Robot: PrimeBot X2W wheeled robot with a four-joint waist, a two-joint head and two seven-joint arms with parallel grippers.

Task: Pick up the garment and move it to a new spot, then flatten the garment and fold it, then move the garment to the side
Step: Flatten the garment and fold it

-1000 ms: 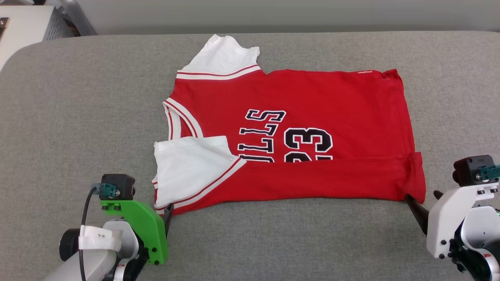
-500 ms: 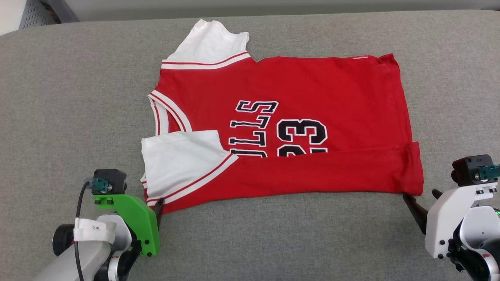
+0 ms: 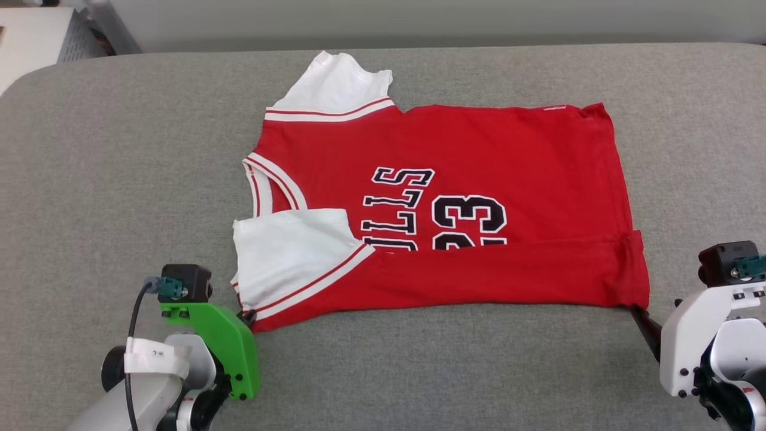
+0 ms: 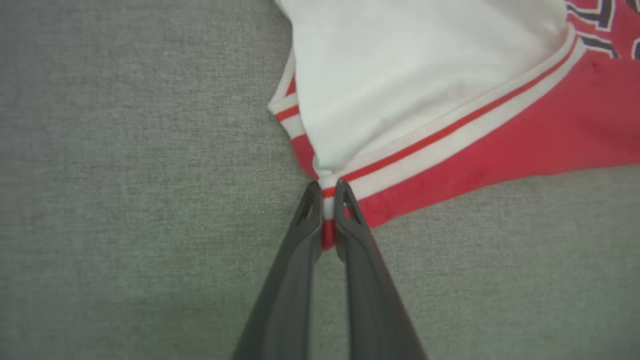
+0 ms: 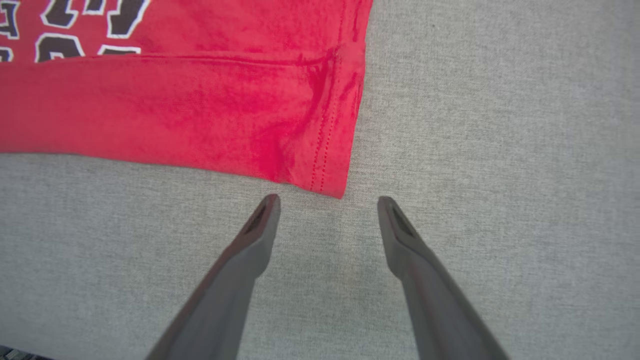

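The garment (image 3: 479,149) is a red jersey with white sleeves and a black "23" print, lying flat on the grey padded surface with its near edge folded over. My left gripper (image 3: 246,314) sits at the garment's near left corner, by the white sleeve (image 3: 287,251). In the left wrist view that gripper (image 4: 327,192) is shut on the garment's striped corner trim (image 4: 328,235). My right gripper (image 5: 327,200) stands open just short of the near right hem corner (image 5: 332,185), touching nothing. In the head view one dark finger (image 3: 643,323) of it lies beside that corner.
The grey padded surface (image 3: 119,179) spreads wide on all sides of the garment. A pale cabinet (image 3: 36,36) stands beyond the far left corner, and a wall runs along the back edge.
My left gripper has shut on the garment's near left corner. The head camera tipped down and back up, shifting the whole picture. The right gripper stays open by the hem corner.
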